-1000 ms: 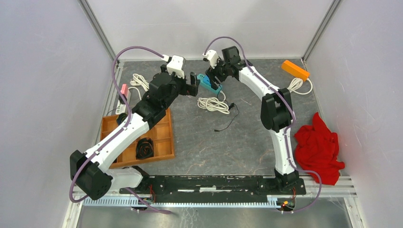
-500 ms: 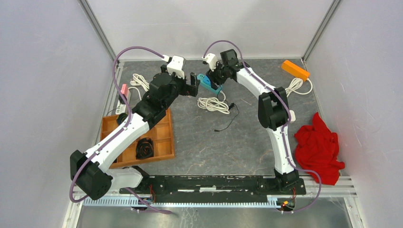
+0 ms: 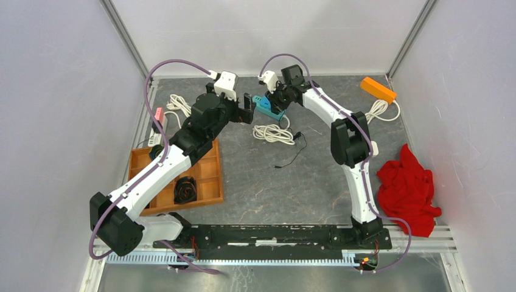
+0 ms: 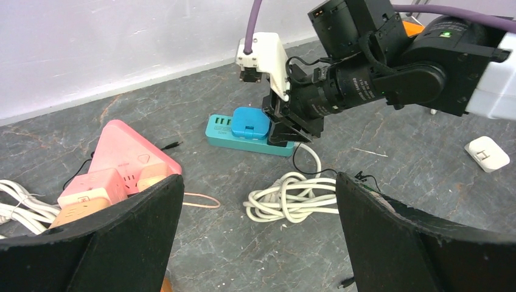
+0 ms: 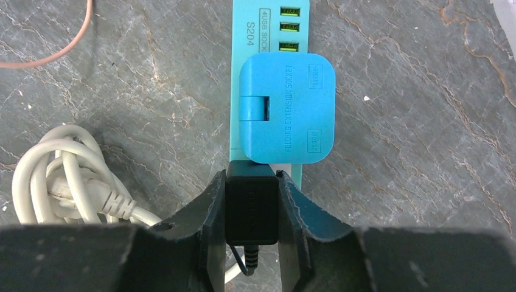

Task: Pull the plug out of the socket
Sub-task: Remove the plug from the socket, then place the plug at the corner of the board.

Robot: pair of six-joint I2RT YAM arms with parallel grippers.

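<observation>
**Between R jaws: black plug, seated in teal strip**

Between the fingers of R gripper (image 5: 251, 196) sits black plug (image 5: 251, 210). Both pads are pressed vs its sides, so jaws are closed on it, no gap either side. Plug is seated in near end of teal strip (image 5: 246, 36), not pulled out. Thin black lead runs from plug's back toward the wrist.

Just beyond the fingertips, close against plug (can't tell if touching), blue adapter (image 5: 286, 109) sits on same strip, covering approx its mid section. Further beyond, past adapter, 3 green USB ports at strip's far end.

Off to frame-left of these jaws, white cord coil (image 5: 55, 176) lies on table (image 3: 292, 182), apart from strip. Thin orange wire (image 5: 61, 55) lies further out on that side.

L gripper (image 4: 258, 194) has jaws spread wide, nothing btw them.
- Ahead of its jaws, approx centred btw the two fingers: teal strip w/ R gripper clamped on plug at one end.
- Nearer than strip, also within the jaws' span: the cord coil.
- By the frame-left finger: pink strip (image 4: 131, 155) w/ pink & orange blocks next to it.
- Beyond the other finger, well apart: small white adapter (image 4: 487, 153).

Top view: both grippers close together at far side of table, teal strip btw them.
</observation>
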